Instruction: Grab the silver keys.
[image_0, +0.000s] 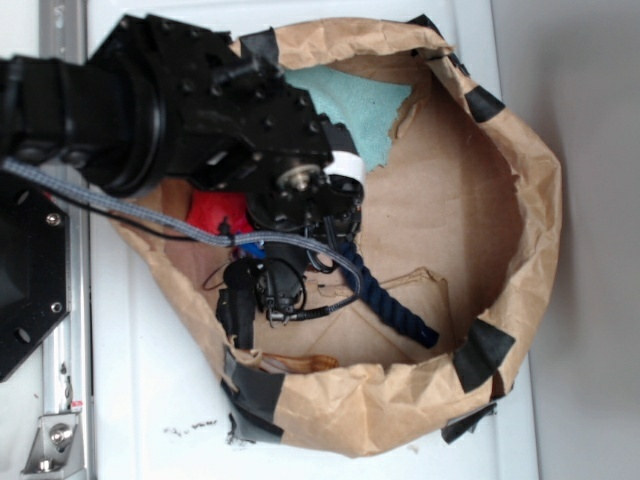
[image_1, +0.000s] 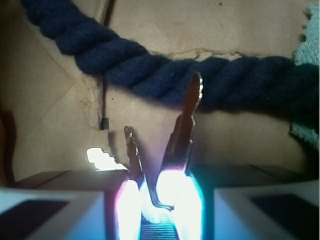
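Three keys (image_1: 182, 130), one rope (image_1: 165, 75), one red ball (image_0: 215, 212).

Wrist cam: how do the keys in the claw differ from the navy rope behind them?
The silver keys are thin, flat and shiny metal; the navy rope is thick, twisted and matte.
The keys stand upright, pinched in the claw; the rope lies loose across the brown paper.
The keys glare white at their base; the rope stays dark all along.
Both are inside the paper bag.
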